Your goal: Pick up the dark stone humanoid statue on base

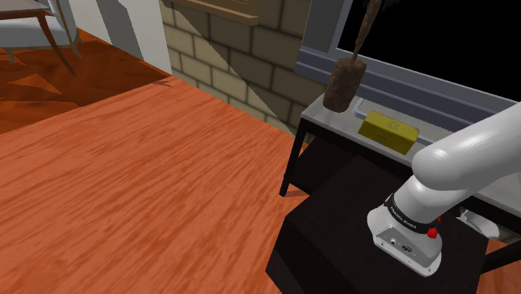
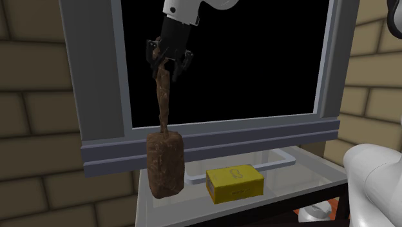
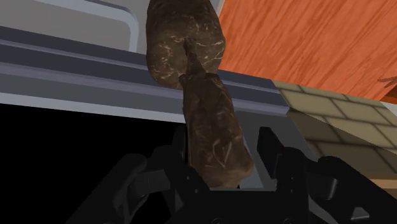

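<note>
A reddish wood floor (image 1: 150, 167) runs to a tan brick wall (image 1: 242, 58). Set in that wall is a grey-framed window (image 2: 96, 77) whose pane is a black area (image 2: 245, 58). Below the sill stands a grey-topped table (image 1: 338, 119) on black legs. A pale chair (image 1: 33, 29) stands well apart, near a white wall (image 1: 134, 29).

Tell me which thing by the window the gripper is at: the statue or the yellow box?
The brown statue: the gripper is open around its thin upper end. The yellow box lies flat on the table, untouched.
</note>
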`<state>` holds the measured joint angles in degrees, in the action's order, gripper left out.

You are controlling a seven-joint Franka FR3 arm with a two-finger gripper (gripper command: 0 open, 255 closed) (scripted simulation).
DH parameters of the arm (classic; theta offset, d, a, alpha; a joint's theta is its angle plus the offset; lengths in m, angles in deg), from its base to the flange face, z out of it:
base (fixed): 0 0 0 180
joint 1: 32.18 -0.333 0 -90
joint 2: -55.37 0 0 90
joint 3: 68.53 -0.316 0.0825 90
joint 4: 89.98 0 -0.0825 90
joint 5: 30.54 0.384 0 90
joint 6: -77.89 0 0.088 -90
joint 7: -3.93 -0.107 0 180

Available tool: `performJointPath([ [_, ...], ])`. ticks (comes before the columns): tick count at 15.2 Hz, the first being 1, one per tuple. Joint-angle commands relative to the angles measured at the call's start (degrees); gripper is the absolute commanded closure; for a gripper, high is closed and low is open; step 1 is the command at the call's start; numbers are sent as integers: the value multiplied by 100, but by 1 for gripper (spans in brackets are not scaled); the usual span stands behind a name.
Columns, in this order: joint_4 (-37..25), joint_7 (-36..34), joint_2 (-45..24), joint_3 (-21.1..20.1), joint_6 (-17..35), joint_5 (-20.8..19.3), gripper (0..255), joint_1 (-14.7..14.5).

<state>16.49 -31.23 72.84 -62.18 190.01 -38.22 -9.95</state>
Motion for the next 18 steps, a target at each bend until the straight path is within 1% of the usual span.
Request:
performJointPath([
  [1,11,2,4,2,9,0,255,1],
  [9,4,1,-2,2,8,0,255,0],
  [18,-956,85,-248,-1,-703,53,255,-15],
])
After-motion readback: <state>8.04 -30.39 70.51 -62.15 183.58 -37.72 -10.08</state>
